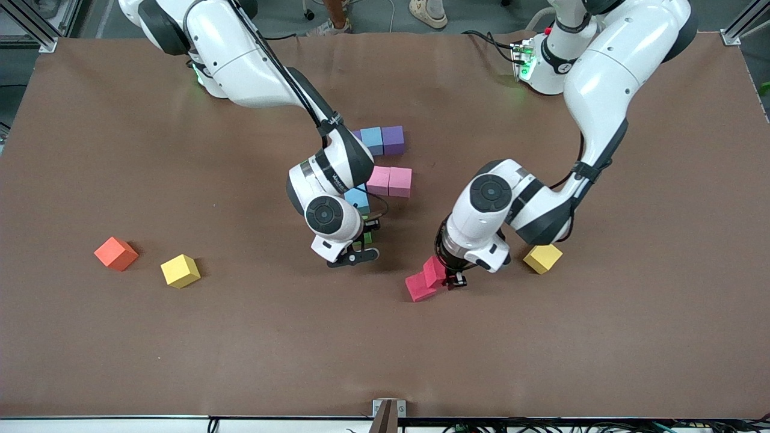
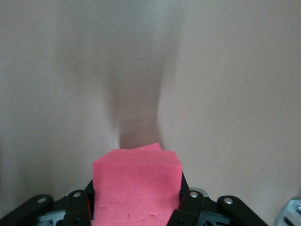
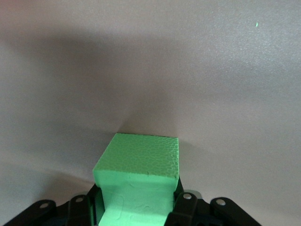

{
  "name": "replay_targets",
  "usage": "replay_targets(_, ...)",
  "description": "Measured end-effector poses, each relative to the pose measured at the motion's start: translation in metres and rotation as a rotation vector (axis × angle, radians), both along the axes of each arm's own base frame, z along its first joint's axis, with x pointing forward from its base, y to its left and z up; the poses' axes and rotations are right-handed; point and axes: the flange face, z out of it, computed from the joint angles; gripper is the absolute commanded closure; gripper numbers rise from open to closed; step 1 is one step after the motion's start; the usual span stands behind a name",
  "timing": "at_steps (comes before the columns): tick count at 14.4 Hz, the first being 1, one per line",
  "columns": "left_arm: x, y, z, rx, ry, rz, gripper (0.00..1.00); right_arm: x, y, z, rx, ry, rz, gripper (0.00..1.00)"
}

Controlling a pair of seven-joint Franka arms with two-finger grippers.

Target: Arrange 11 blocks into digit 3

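Several blocks stand together mid-table: a light blue block (image 1: 372, 140) and a purple block (image 1: 393, 139), two pink blocks (image 1: 390, 181) nearer the front camera, then another light blue block (image 1: 357, 198). My right gripper (image 1: 365, 239) (image 3: 134, 207) is low at the near end of this group, shut on a green block (image 1: 367, 237) (image 3: 138, 174). My left gripper (image 1: 450, 278) (image 2: 136, 200) is raised over the table, shut on a red block (image 1: 433, 270) (image 2: 136, 188). That block overlaps a second red block (image 1: 419, 287) in the front view.
A yellow block (image 1: 542, 258) lies beside the left arm's wrist. Another yellow block (image 1: 180, 270) and the orange cube (image 1: 116, 253) lie toward the right arm's end. The brown mat (image 1: 541, 361) covers the table.
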Motion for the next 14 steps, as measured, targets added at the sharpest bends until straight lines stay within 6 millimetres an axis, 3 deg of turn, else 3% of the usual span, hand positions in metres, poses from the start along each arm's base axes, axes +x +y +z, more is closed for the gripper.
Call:
replay_targets(9, -0.025, -0.031, -0.004, 0.031, 0.046, 0.047, 0.83, -0.003, 0.003, -0.001, 0.002, 0.009, 0.009, 0.61)
replay_targets(14, -0.024, -0.031, -0.002, 0.030, 0.043, 0.052, 0.83, -0.005, 0.003, -0.001, 0.002, 0.012, 0.012, 0.61)
